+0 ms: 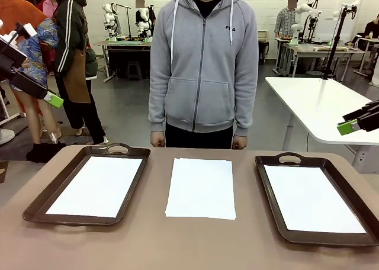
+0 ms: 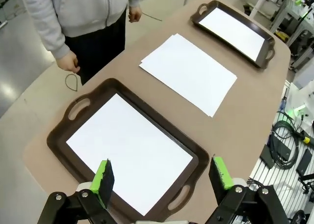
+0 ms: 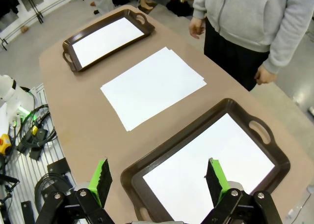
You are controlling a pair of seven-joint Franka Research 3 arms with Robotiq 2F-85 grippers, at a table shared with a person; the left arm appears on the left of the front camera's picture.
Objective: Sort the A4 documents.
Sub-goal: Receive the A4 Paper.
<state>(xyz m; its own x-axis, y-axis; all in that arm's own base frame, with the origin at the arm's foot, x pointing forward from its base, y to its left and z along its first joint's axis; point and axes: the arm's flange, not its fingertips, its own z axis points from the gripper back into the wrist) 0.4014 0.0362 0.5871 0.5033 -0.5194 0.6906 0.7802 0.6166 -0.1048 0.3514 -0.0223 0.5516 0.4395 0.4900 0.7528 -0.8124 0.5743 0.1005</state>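
A small stack of white A4 documents (image 1: 201, 187) (image 2: 189, 71) (image 3: 152, 84) lies on the tan table between two dark brown trays. The left tray (image 1: 35, 208) (image 2: 59, 145) holds a white sheet (image 1: 98, 186) (image 2: 127, 150). Another sheet (image 1: 311, 198) (image 3: 211, 165) lies in the right tray (image 1: 269, 199) (image 3: 128, 175). My left gripper (image 1: 52, 98) (image 2: 162, 177) hovers open high above the left tray, holding nothing. Open and empty too, my right gripper (image 1: 348, 127) (image 3: 159, 177) hangs above the right tray.
A person in a grey hoodie stands at the far edge, hands (image 1: 157, 140) (image 1: 238, 142) down by the table rim. A white table (image 1: 320, 104) stands behind on the right. Cables (image 3: 34, 130) lie on the floor beside the table.
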